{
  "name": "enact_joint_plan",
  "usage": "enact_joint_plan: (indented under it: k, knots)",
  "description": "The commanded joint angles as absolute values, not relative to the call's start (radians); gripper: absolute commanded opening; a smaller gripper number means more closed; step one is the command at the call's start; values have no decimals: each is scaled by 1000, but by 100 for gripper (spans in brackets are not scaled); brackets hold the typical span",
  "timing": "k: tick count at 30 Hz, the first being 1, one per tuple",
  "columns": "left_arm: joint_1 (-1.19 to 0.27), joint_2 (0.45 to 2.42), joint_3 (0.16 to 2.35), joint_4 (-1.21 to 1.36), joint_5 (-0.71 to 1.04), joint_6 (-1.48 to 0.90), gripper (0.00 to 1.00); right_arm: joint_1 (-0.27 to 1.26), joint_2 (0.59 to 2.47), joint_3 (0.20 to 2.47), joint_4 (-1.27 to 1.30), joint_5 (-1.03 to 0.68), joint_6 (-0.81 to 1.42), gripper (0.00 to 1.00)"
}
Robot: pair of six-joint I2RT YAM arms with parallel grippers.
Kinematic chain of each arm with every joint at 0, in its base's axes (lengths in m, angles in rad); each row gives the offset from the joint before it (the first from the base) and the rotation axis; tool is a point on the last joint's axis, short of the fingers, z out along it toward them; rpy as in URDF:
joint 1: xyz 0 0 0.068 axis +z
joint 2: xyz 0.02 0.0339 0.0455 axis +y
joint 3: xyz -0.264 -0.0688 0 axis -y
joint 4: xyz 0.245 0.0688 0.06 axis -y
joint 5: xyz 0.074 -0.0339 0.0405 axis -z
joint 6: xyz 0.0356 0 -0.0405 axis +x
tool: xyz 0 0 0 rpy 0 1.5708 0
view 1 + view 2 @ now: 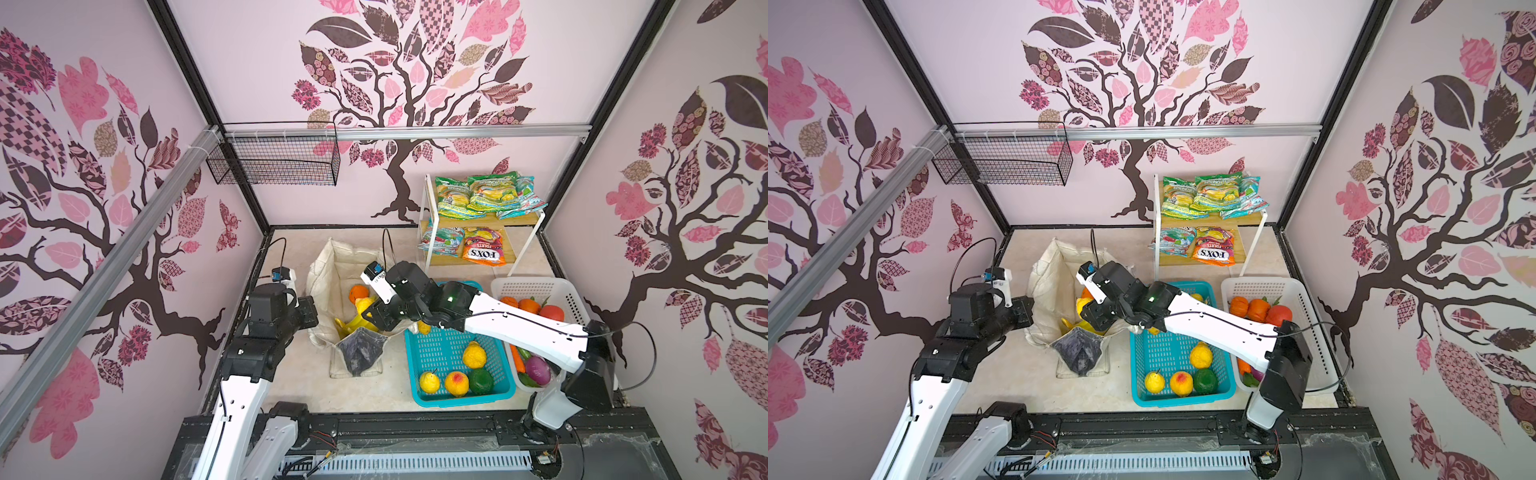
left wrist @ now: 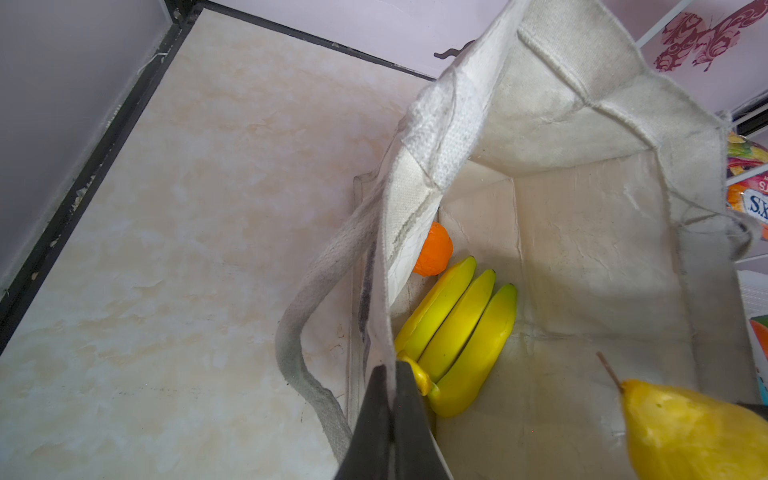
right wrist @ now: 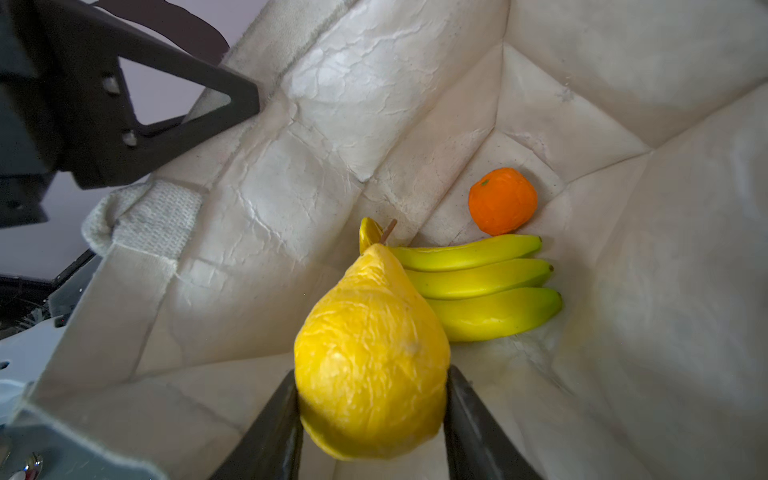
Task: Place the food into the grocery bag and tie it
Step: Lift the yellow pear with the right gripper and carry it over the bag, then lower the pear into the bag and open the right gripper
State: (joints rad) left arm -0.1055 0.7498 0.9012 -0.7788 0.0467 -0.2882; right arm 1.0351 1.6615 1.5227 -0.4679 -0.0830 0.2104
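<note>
The bag (image 1: 322, 274) stands near the table's (image 1: 291, 386) left edge, with bananas (image 3: 478, 282) and orange (image 3: 501, 200) inside. The right gripper (image 3: 372, 374) clamps a pear (image 3: 372, 353) over its mouth. The left gripper (image 2: 392, 368) is pinched tight on its rim. By my judgement, the fruit (image 1: 456, 382) in the basket (image 1: 419, 395), the packets (image 1: 486, 195) and the tying are left.

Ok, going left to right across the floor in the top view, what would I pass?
Left gripper → grocery bag, whose rim it grips → teal basket → white basket. Skipped for overlap: the right gripper, holding a yellow pear over the bag, and the snack shelf behind the baskets.
</note>
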Motion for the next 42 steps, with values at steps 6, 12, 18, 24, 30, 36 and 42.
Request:
enact_joint_plan:
  k: [6, 12, 18, 24, 30, 36, 42]
  knots:
    - [-108, 742, 890, -768, 58, -287, 0, 1026, 1845, 1641, -483, -232, 174, 51]
    - [-107, 742, 891, -768, 61, -287, 0, 1020, 1964, 1702, -512, -238, 178, 52]
    - [-109, 740, 890, -767, 63, -287, 0, 1019, 2049, 1730, -512, -195, 199, 56]
    - [-109, 742, 892, -770, 58, -287, 0, 1000, 2126, 1781, -526, -174, 239, 57]
    - [-106, 741, 890, -770, 54, -287, 0, 992, 2166, 1794, -512, -168, 264, 57]
    - [-107, 741, 890, -770, 56, -287, 0, 989, 2207, 1822, -540, -105, 278, 65]
    - [-106, 741, 890, -770, 55, -287, 0, 989, 2187, 1821, -532, -104, 286, 71]
